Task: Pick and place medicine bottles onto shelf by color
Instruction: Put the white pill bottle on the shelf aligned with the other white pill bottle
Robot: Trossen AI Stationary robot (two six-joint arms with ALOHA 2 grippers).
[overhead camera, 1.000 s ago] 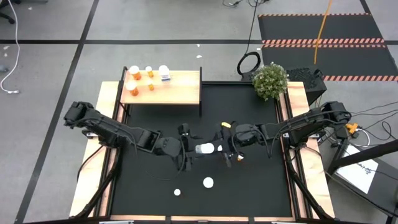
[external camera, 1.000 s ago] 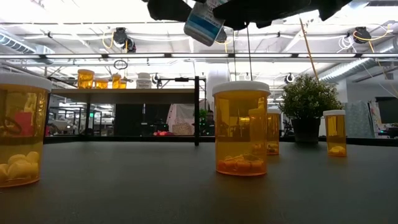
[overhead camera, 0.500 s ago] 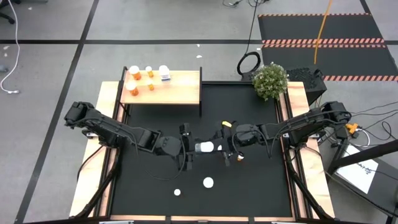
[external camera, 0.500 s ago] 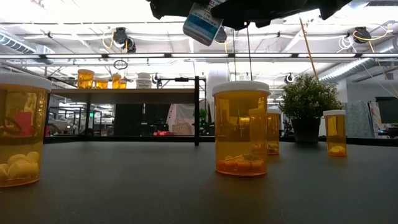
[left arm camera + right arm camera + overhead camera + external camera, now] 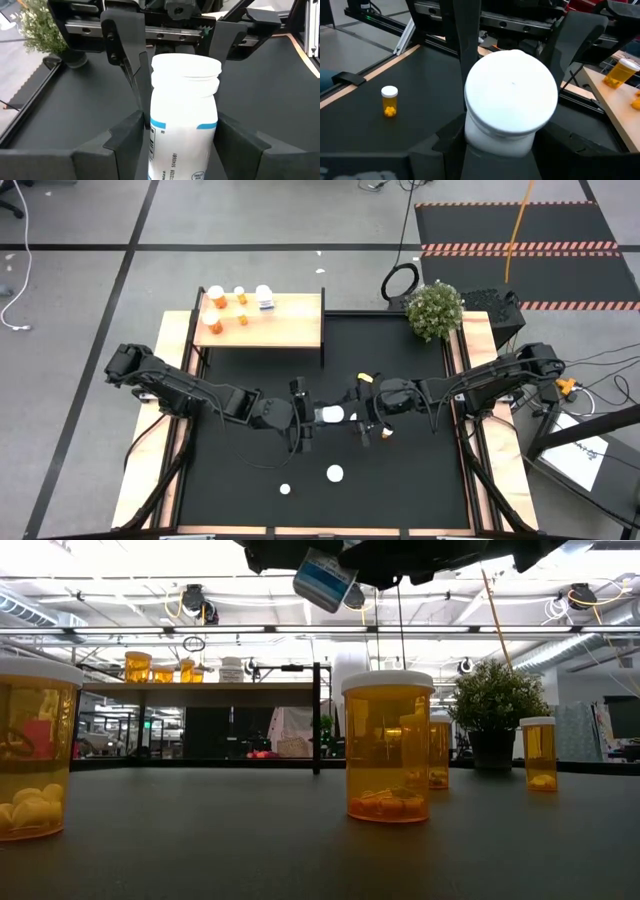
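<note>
The white bottle [image 5: 328, 416] hangs in the air over the middle of the black mat [image 5: 400, 470], lying on its side. Both grippers hold it at once. The left gripper [image 5: 303, 415] comes in from 9 o'clock and pinches the body of the bottle. The right gripper [image 5: 358, 417] comes in from 3 o'clock and pinches the cap end. In the left wrist view the two dark fingers [image 5: 125, 135] press on each side of the bottle, just under its blue stripe.

It looks like one arm is passing the bottle to the other. The shelf [image 5: 262, 320] sits at 11 o'clock, on the left arm's side, so the left arm can likely reach it better. That is probably why the bottle is held up high and sideways, so each gripper gets its own end.

On the shelf, four orange bottles [image 5: 214, 297] stand in one group and one white bottle sits a bit apart from them. I think this white one should go next to that one.

More orange bottles [image 5: 387, 746] stand on the mat, waiting. A small plant [image 5: 434, 310] stands at 1 o'clock.
</note>
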